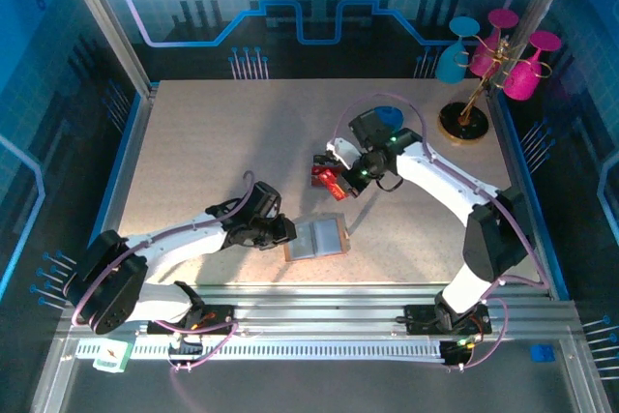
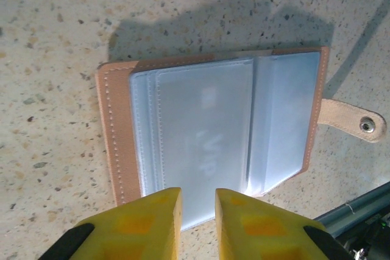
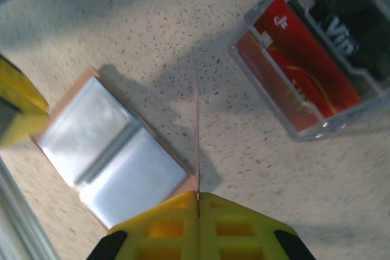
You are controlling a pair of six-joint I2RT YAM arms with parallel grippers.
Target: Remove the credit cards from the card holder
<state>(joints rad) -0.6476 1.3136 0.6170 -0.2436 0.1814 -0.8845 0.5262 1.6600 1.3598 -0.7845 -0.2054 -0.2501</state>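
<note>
The card holder (image 1: 319,237) lies open on the table, pale grey-blue sleeves up, tan rim around them (image 2: 201,120) (image 3: 109,150). My left gripper (image 1: 288,231) (image 2: 198,192) hovers at its left edge, fingers a narrow gap apart with nothing gripped. My right gripper (image 1: 340,173) (image 3: 197,194) is shut on a thin credit card (image 3: 196,126), seen edge-on with a pale reddish edge. It is raised above the table between the holder and a clear plastic box (image 3: 268,98). A red card (image 3: 298,65) and a black card (image 3: 347,16) lie in that box.
The holder's snap strap (image 2: 353,120) sticks out to one side. A stand with blue and magenta cups (image 1: 474,94) is at the back right, with a blue round object (image 1: 387,115) behind the right arm. A metal rail (image 1: 338,302) runs along the front edge.
</note>
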